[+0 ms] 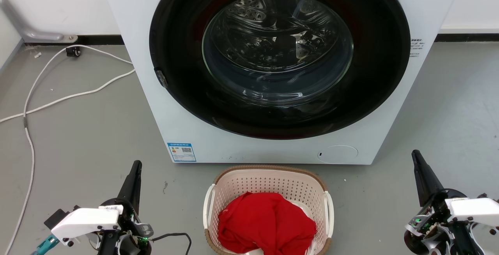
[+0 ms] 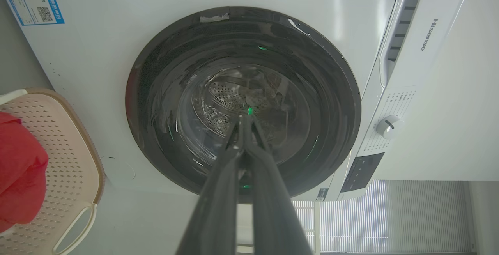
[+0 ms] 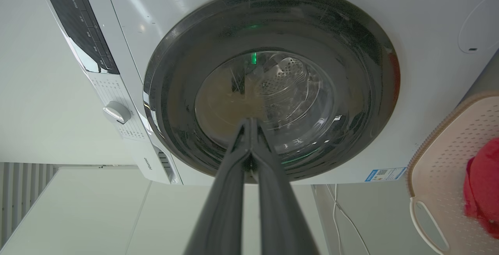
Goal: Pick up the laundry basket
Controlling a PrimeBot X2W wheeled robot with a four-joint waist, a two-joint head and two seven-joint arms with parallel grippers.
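Grey floor: laundry basket between my left gripper and right gripper, both pinched together, staged either side for lifting.

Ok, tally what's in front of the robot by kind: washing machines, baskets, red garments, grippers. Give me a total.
Washing machine: 1
Laundry basket: 1
Red garment: 1, lying in the basket
Grippers: 2, left gripper and right gripper, jaws shut on both
Total: 5
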